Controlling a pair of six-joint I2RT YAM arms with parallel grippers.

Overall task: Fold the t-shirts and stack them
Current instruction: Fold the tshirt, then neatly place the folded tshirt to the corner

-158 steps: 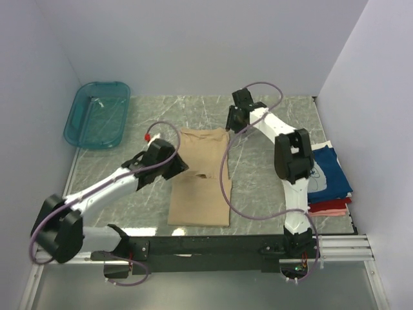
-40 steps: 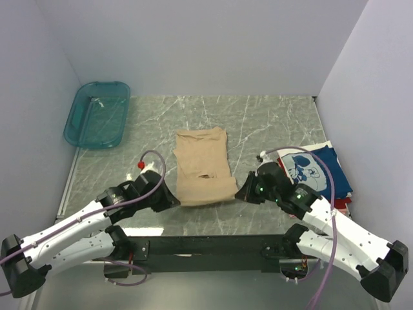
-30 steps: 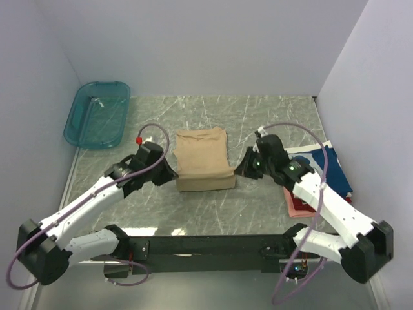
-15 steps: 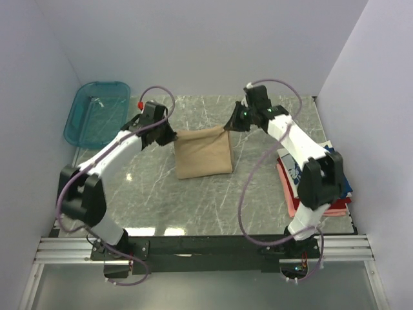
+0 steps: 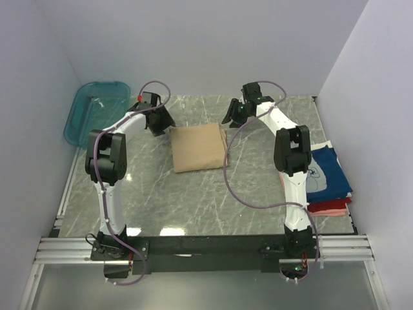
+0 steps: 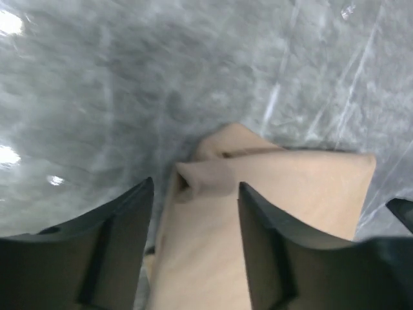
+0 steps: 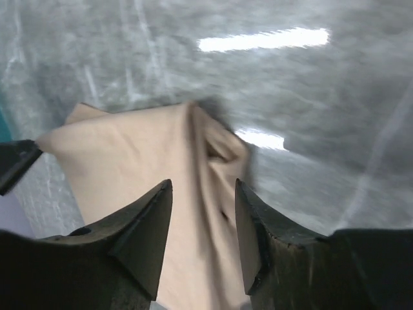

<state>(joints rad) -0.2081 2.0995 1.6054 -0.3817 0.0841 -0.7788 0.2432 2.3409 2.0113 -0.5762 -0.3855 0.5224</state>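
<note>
Left gripper [image 5: 159, 121] and right gripper [image 5: 231, 115]: jaws apart, empty, at far corners of the tan shirt [image 5: 198, 148]. Fold looks finished; next, it likely needs lifting onto the stack [image 5: 328, 179].

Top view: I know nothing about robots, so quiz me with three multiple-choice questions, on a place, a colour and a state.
1. Where is the teal basket?
A) far left corner of the table
B) on the shirts
C) between the arm bases

2. What colour is the top t-shirt of the right-hand stack?
A) green
B) navy blue
C) yellow

3. How is the tan t-shirt?
A) hanging from a gripper
B) in the basket
C) folded flat on the table

1 A: it sits by the left wall at the far end.
2 B: navy with white print.
3 C: it lies folded, left gripper and right gripper open at its far corners.
</note>
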